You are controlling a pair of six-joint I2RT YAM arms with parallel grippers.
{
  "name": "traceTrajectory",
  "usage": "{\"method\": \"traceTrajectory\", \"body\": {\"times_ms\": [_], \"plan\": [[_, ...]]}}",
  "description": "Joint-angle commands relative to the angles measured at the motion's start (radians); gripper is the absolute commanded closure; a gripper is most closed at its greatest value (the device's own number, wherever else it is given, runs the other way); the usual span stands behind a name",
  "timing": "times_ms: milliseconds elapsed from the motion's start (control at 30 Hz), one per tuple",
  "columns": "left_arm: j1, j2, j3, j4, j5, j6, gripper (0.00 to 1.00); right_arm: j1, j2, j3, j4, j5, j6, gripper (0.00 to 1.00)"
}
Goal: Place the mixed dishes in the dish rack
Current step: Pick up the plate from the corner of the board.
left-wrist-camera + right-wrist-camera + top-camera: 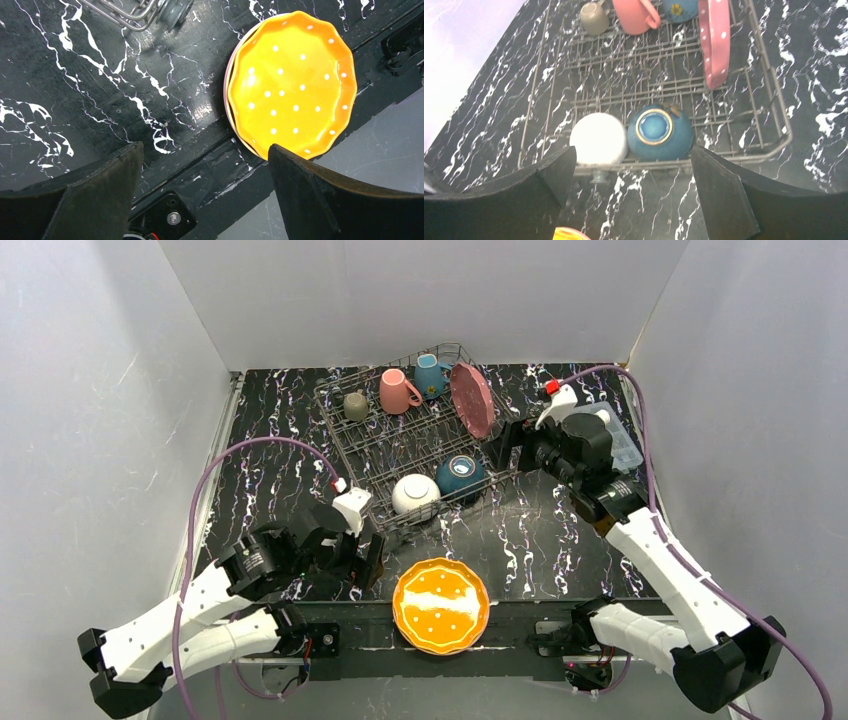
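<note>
The dish rack (377,447) stands at the back middle of the table. In it are a grey-olive mug (356,405), a pink mug (398,391), a blue mug (431,375), an upright pink dotted plate (471,399), a white bowl (415,494) and a teal bowl (461,476), both upside down. An orange dotted plate (441,605) lies at the near edge on another plate, of which only the pale rim (229,85) shows. My left gripper (365,558) is open and empty just left of the orange plate (292,85). My right gripper (507,448) hangs open and empty at the rack's right side.
A clear plastic box (617,440) sits at the back right behind my right arm. White walls close in the table on three sides. The rack's near corner foot (172,12) stands close to my left gripper. The orange plate overhangs the table's near edge.
</note>
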Motion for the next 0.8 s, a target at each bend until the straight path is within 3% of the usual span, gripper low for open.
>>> {"method": "traceTrajectory", "body": {"times_ms": [0, 333, 567, 767], "plan": [[0.004, 0.026, 0.05, -0.036, 0.019, -0.068, 0.09, -0.002, -0.058, -0.011, -0.096, -0.073, 0.065, 0.08], [0.004, 0.102, 0.023, -0.064, 0.04, -0.208, 0.26, 0.001, -0.087, -0.066, -0.245, -0.205, 0.147, 0.19], [0.003, 0.167, -0.035, -0.034, 0.074, -0.27, 0.4, 0.016, -0.139, -0.157, -0.262, -0.246, 0.187, 0.27], [0.001, 0.211, -0.098, 0.042, 0.115, -0.308, 0.45, 0.045, -0.162, -0.254, -0.251, -0.266, 0.228, 0.36]]}}
